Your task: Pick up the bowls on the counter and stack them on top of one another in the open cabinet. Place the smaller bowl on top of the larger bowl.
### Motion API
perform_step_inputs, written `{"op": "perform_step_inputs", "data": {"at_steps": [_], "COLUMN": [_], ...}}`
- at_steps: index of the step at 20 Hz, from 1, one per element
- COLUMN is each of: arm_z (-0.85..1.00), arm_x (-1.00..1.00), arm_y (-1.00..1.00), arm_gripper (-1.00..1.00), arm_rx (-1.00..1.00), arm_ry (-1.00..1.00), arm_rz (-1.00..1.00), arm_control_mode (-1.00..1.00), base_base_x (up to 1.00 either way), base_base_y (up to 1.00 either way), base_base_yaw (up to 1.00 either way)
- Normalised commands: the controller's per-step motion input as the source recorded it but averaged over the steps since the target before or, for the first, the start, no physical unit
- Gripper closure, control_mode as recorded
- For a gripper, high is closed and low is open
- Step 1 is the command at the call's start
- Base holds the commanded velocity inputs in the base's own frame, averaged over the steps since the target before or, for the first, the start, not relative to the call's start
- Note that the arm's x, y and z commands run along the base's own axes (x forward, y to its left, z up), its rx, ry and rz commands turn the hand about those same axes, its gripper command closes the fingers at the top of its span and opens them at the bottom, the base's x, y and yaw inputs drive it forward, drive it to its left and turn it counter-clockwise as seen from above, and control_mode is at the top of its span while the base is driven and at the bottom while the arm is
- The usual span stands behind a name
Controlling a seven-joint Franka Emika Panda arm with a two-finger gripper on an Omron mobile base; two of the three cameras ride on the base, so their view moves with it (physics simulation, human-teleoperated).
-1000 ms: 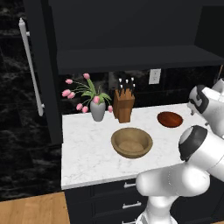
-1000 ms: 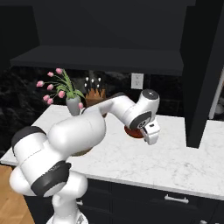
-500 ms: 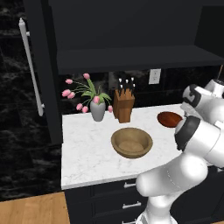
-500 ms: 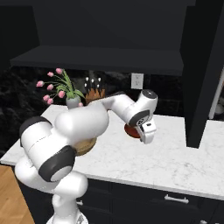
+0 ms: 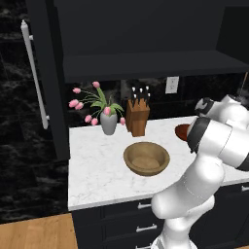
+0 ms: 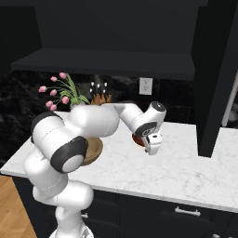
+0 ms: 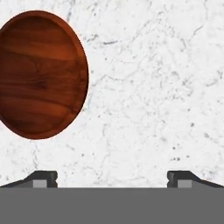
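The gripper hangs over the white marble counter with its jaws spread wide and nothing between them; in the hand view the two dark fingertips stand far apart at the bottom with bare marble between them. The small reddish-brown bowl sits upright on the counter, off to the upper left in that view, apart from the fingertips and not touched by them. In the right base view the gripper points down just in front of the same bowl, which is partly hidden behind the hand. In the left base view a sliver of the small bowl shows at the back right of the counter, behind the arm's white elbow. The wide tan wooden bowl rests near the middle of the counter, well apart from the small one; in the right base view it is mostly covered by the arm. A grey vase of pink tulips and a wooden knife block stand side by side at the back of the counter by the wall. Above them the dark cabinet's shelf is bare, and its door with a long silver handle stands swung out at the left.
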Motion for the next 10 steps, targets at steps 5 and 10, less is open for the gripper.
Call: {"op": "perform_step_inputs", "data": {"at_steps": [5,10], "arm_z": [-0.16,-0.01], "arm_x": [0.15,0.35], "arm_y": [-0.02,0.01], "arm_gripper": [-1.0,-1.0], "arm_rx": [0.14,-0.01], "arm_ry": [0.0,0.0], "arm_rz": [-0.02,0.0], "arm_control_mode": [-1.0,-1.0], "base_base_x": [0.0,0.0], "base_base_y": [0.0,0.0], "base_base_yaw": [0.0,0.0]}}
